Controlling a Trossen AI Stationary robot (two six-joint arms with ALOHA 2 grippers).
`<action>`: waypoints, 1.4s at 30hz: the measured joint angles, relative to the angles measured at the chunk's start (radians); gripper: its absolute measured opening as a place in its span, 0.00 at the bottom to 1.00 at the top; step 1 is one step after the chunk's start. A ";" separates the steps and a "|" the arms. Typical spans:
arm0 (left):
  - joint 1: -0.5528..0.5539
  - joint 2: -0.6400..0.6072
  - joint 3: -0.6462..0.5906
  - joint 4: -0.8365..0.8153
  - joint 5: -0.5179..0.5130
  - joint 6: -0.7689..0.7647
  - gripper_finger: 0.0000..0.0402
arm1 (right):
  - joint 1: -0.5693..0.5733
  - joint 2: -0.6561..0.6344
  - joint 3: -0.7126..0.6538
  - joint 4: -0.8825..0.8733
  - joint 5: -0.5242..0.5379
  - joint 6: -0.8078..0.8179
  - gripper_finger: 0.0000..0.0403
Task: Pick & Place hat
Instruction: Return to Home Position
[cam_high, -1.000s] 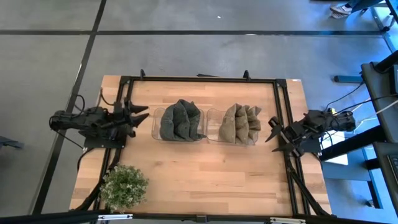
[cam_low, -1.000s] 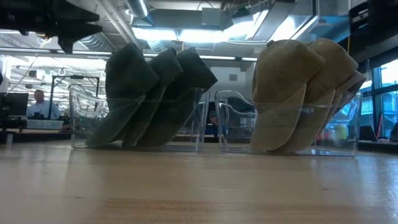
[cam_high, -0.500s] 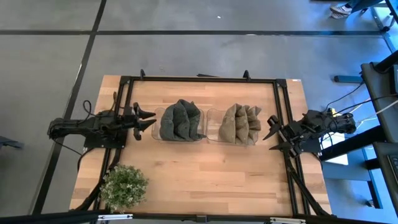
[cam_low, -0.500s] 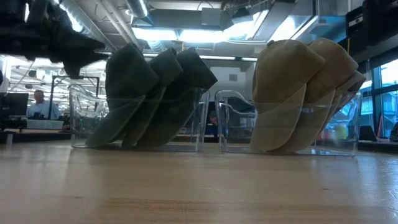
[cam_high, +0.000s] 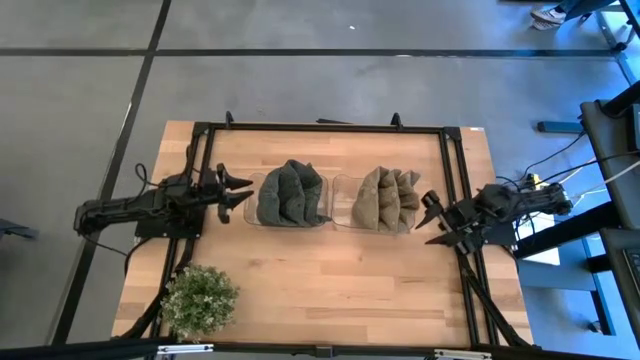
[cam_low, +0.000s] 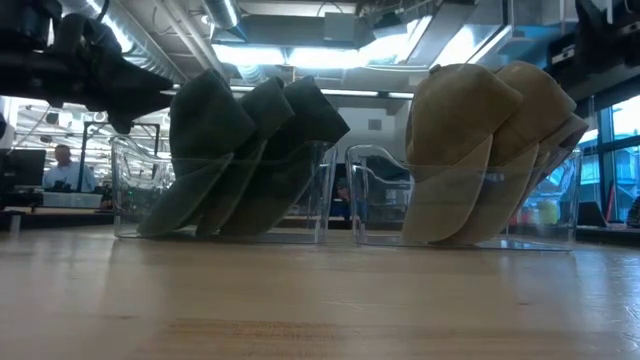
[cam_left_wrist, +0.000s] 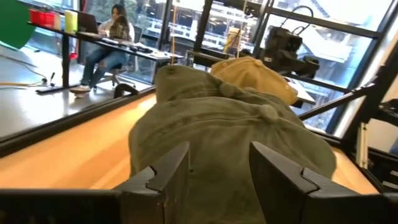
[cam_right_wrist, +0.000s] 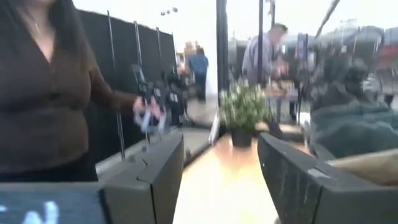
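Several dark green hats (cam_high: 290, 193) stand on their brims, leaning on one another, in a clear bin (cam_low: 130, 200) at mid-table. Several tan hats (cam_high: 390, 200) stand the same way in a second clear bin (cam_low: 365, 195) to its right. My left gripper (cam_high: 236, 189) hovers open and level just left of the green hats, which fill the left wrist view (cam_left_wrist: 236, 143) beyond its fingers (cam_left_wrist: 168, 180). My right gripper (cam_high: 431, 218) hovers open just right of the tan hats, touching nothing.
A potted plant (cam_high: 200, 298) stands at the table's near left corner and shows in the right wrist view (cam_right_wrist: 242, 109). A black frame (cam_high: 320, 127) runs round the table's edges. A person (cam_right_wrist: 43, 93) stands beyond the table. Bare wood (cam_high: 330, 280) lies in front of the bins.
My left gripper has sunk and swung round toward the green hats, now pointing straight at their bin. My right gripper has sunk a little and come nearer the tan hats. Both stay open. The hats have not moved.
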 joint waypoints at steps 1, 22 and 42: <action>0.008 0.000 0.000 -0.002 0.002 0.000 0.40 | 0.000 0.000 -0.032 0.067 0.000 0.013 0.51; 0.085 0.002 0.000 -0.001 -0.012 0.203 0.39 | 0.000 0.002 -0.080 -0.048 0.127 -0.047 0.51; 0.085 0.003 0.000 0.001 -0.012 0.203 0.40 | 0.000 0.002 -0.080 -0.048 0.125 -0.054 0.51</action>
